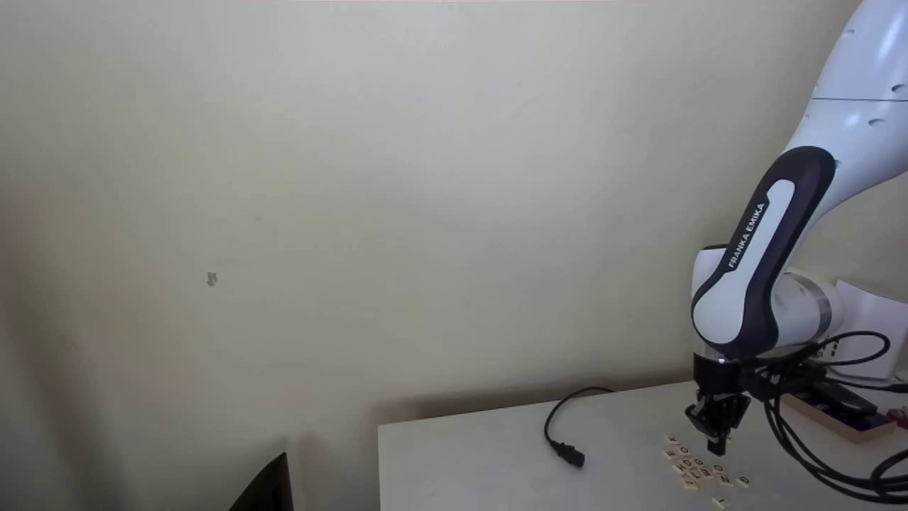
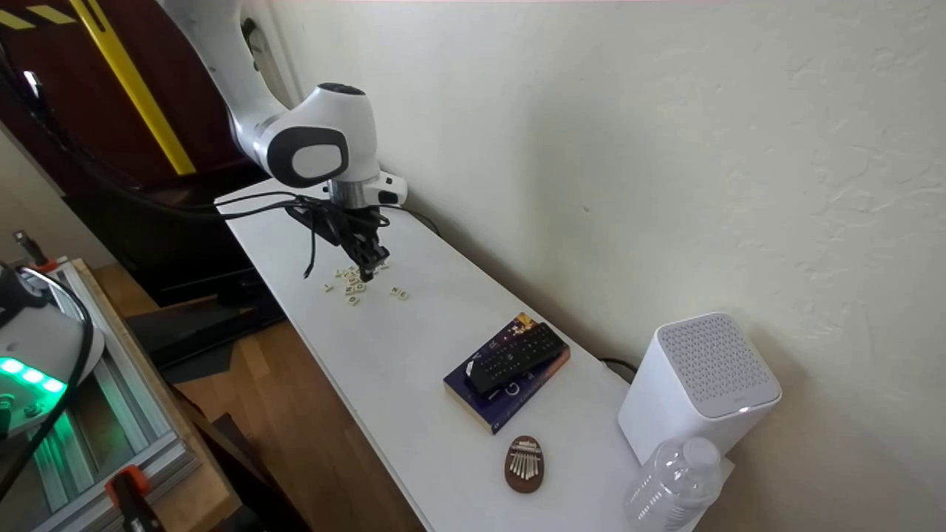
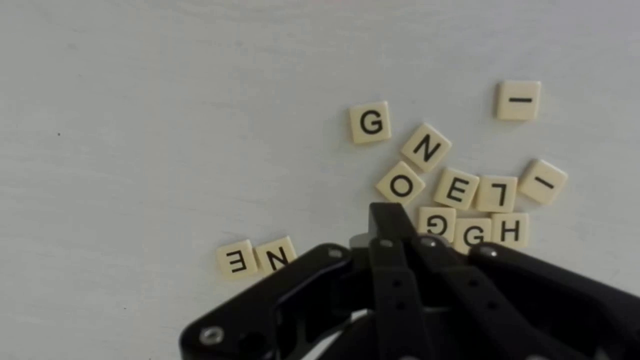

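Observation:
My gripper points down over a white table, its fingers closed together with nothing visible between them. Beige letter tiles lie flat around it. Closest to the fingertips in the wrist view is the O tile, just beyond them, while a reversed-looking G tile sits to their right, partly covered by the gripper. E, L and H cluster further right. Apart on the left lie an E and an N. Whether the fingertips touch the table is unclear.
In an exterior view, a book carries a black remote. Nearby are a small brown thumb piano, a white box and a clear bottle. A black power plug lies beside the tiles. A wall runs along the back.

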`<state>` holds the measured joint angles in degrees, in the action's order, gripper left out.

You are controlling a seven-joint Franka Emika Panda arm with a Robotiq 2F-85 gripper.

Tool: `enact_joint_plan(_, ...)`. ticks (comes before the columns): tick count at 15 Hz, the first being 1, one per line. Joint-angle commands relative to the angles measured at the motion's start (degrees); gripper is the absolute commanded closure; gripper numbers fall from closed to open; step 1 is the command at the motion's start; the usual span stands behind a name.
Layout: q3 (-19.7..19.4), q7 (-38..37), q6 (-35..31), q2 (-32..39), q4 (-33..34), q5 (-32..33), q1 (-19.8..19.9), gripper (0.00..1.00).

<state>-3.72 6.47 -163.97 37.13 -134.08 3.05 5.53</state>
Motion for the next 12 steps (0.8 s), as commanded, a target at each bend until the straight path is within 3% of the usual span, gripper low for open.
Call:
enact_joint_plan(1, -0.93, 2.36, -0.54, -0.99, -1.55, 3.35, -0.96, 1.0)
enact_joint_plan(12, -0.24, 7.01, 0.26, 0.32, -0.91, 5.99, -0.67, 1.0)
